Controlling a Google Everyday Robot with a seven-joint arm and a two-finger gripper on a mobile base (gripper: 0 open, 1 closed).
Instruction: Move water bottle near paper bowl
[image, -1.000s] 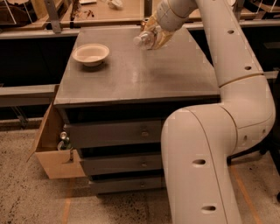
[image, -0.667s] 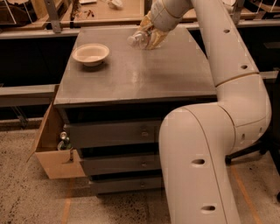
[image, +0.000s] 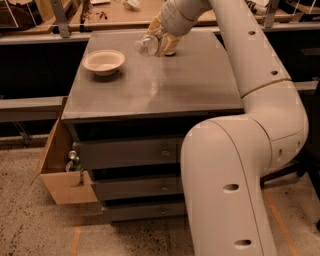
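- Here, the pincer (image: 161, 42) is over the far part of the grey bench (image: 165, 87), a little right of the middle of its back edge.
- Its yellowish fingers (image: 169, 44) are closed around the water bottle (image: 145, 45), which lies tipped on its side in the grip, one end poking out to the left toward the bowl.
- The bottle hangs clear above the bench top.
- The paper bowl (image: 103, 61) sits upright near the far left corner of the bench, to the left of the bottle and slightly nearer to me, with a stretch of bare grey top between them.
- The white arm (image: 252, 65) rises from the bulky base at the right front and reaches over the bench's right side to the back.
- Below the top, the bench has a stack of grey drawers (image: 132, 152).
- An open cardboard box (image: 62, 189) stands against the bench's left front corner, with a small bottle (image: 74, 161) sticking up inside it.
- A wooden worktop (image: 117, 17) runs behind the bench.
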